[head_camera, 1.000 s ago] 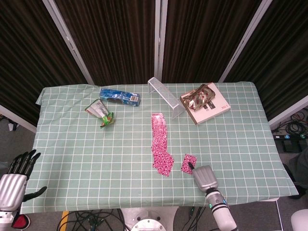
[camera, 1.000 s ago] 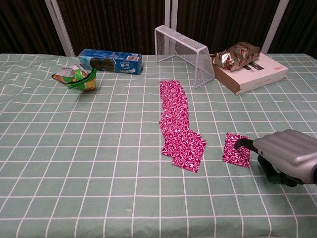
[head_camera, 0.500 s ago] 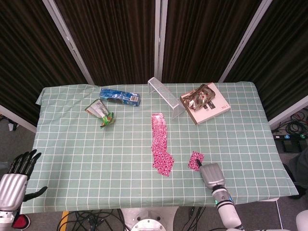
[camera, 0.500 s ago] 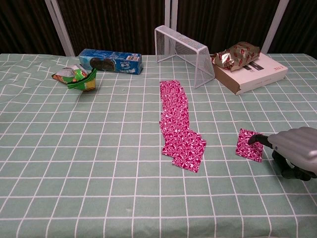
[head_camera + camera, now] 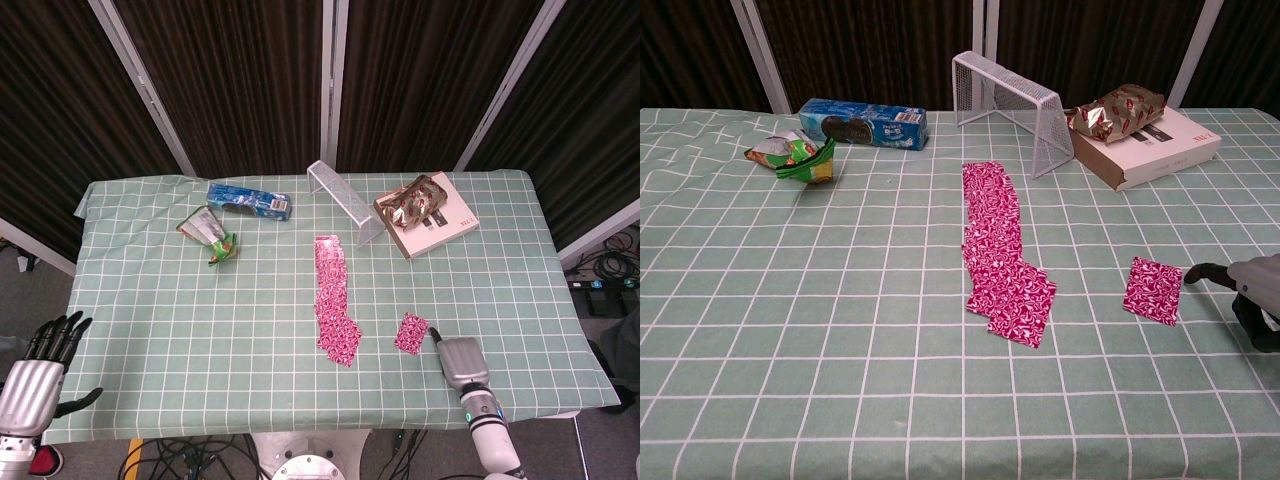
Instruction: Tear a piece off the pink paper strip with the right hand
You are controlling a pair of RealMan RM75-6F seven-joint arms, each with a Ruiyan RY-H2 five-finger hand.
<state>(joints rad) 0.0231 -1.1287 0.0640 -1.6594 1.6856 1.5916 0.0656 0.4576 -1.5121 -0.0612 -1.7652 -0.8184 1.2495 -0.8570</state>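
The pink paper strip [image 5: 331, 299] lies flat near the middle of the bench [image 5: 150, 290], running from far to near and widening at its near end. A torn piece [image 5: 1153, 290] lies on its own to the right, well apart from the strip, so I judge the tear itself done. My right hand [image 5: 1258, 297] sits just right of that piece at the right edge of the chest view; one dark fingertip [image 5: 1193, 272] points toward the piece with a small gap between them, and the hand holds nothing that I can see. How the remaining fingers lie I cannot tell (the frame cuts most of the hand off, and the head view shows only its grey back). My left hand [image 5: 35, 365] hangs off the near left corner of the bench, fingers spread and empty.

Handling judgement: the paper looks thin, light and limp, likely to slide on the checked cloth and to tear wherever it is stressed. A further tear would call for a pinch at the wide near end, close to the edge.

Hard to read: the near end of the strip seems to overlap itself, though whether it is folded or layered is unclear.
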